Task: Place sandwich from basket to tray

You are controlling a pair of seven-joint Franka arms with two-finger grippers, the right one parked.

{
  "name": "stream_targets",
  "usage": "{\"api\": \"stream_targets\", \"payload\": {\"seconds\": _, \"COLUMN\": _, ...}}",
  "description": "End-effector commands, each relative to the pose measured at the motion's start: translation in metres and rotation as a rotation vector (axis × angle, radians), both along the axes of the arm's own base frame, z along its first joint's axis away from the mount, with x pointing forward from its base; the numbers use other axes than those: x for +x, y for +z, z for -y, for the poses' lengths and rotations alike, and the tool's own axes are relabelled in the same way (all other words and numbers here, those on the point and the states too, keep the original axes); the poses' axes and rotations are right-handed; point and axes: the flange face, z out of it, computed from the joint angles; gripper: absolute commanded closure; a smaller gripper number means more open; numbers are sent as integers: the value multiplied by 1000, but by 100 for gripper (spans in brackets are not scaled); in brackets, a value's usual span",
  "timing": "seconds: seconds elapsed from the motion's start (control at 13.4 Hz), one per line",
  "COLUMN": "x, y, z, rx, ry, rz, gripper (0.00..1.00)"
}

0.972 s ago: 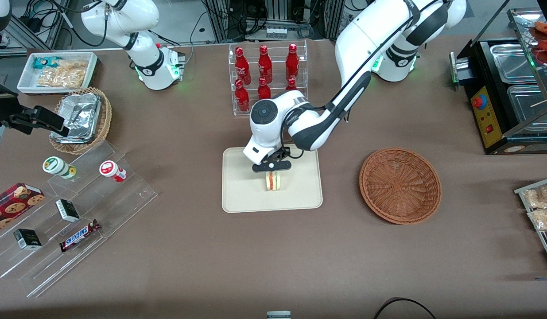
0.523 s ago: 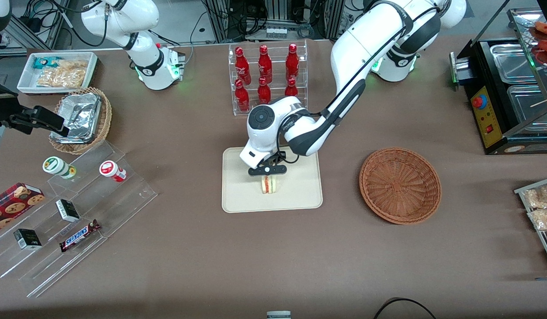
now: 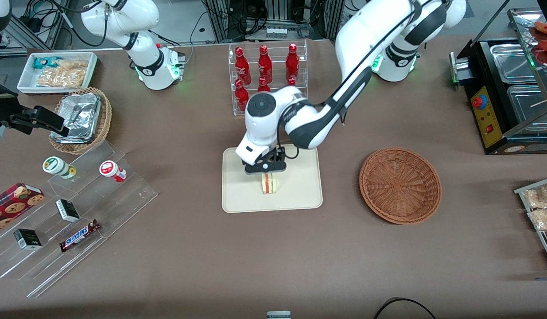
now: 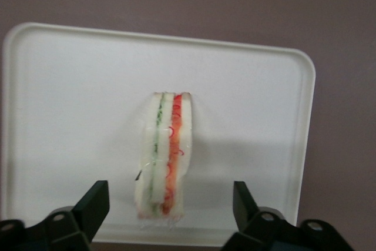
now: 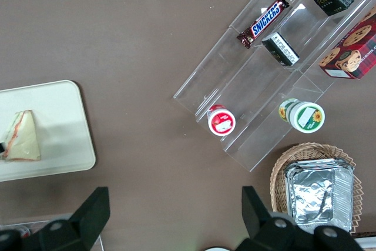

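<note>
The sandwich [image 3: 269, 184] stands on edge on the cream tray [image 3: 300, 192], its pink, orange and green layers showing. My gripper [image 3: 266, 172] hangs just above it, open. In the left wrist view the black fingertips [image 4: 94, 203] stand wide apart, one on each side of the sandwich [image 4: 164, 151], clear of it, over the tray [image 4: 70, 86]. The reddish-brown basket [image 3: 399, 185] holds nothing and sits beside the tray, toward the working arm's end. The right wrist view shows the sandwich [image 5: 22, 136] resting on the tray [image 5: 61, 127].
A clear rack of red bottles [image 3: 266, 73] stands farther from the front camera than the tray, close to the arm's wrist. Clear stepped shelves with snacks [image 3: 74, 208] and a foil-lined basket [image 3: 80, 117] lie toward the parked arm's end.
The gripper carried the sandwich slightly toward the parked arm's end and set it on the tray. It has since let go, opened and risen a little.
</note>
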Motion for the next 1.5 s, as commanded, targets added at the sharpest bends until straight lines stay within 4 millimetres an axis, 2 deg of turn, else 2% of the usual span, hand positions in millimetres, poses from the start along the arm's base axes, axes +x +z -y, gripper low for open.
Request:
{"api": "stream_targets", "payload": {"seconds": 0.0, "x": -1, "y": 80, "z": -57, "rx": 78, "ry": 148, "rz": 48, "gripper": 0}}
{"api": "stream_targets", "payload": {"seconds": 0.3, "x": 16, "y": 159, "z": -190, "rx": 99, "ry": 350, "rz": 108, "gripper": 0}}
{"api": "stream_targets", "payload": {"seconds": 0.45, "x": 21, "y": 194, "z": -246, "rx": 115, "ry": 383, "rz": 98, "gripper": 0}}
{"api": "stream_targets", "payload": {"seconds": 0.6, "x": 23, "y": 217, "z": -296, "rx": 154, "ry": 334, "rz": 8, "gripper": 0}}
{"api": "stream_targets", "payload": {"seconds": 0.67, "x": 26, "y": 226, "z": -329, "rx": 145, "ry": 299, "rz": -45, "gripper": 0}}
{"api": "stream_targets", "payload": {"seconds": 0.9, "x": 16, "y": 252, "z": -407, "rx": 131, "ry": 172, "rz": -172, "gripper": 0}}
{"api": "stream_targets", "payload": {"seconds": 1.2, "x": 3, "y": 281, "z": -485, "rx": 105, "ry": 8, "rz": -264, "gripper": 0}}
{"api": "stream_targets", "payload": {"seconds": 1.27, "x": 5, "y": 285, "z": -490, "rx": 100, "ry": -29, "rz": -263, "gripper": 0}}
{"api": "stream_targets", "payload": {"seconds": 1.35, "x": 13, "y": 290, "z": -505, "rx": 87, "ry": -10, "rz": -252, "gripper": 0}}
{"api": "stream_targets", "payload": {"seconds": 1.42, "x": 23, "y": 296, "z": -509, "rx": 79, "ry": -6, "rz": -240, "gripper": 0}}
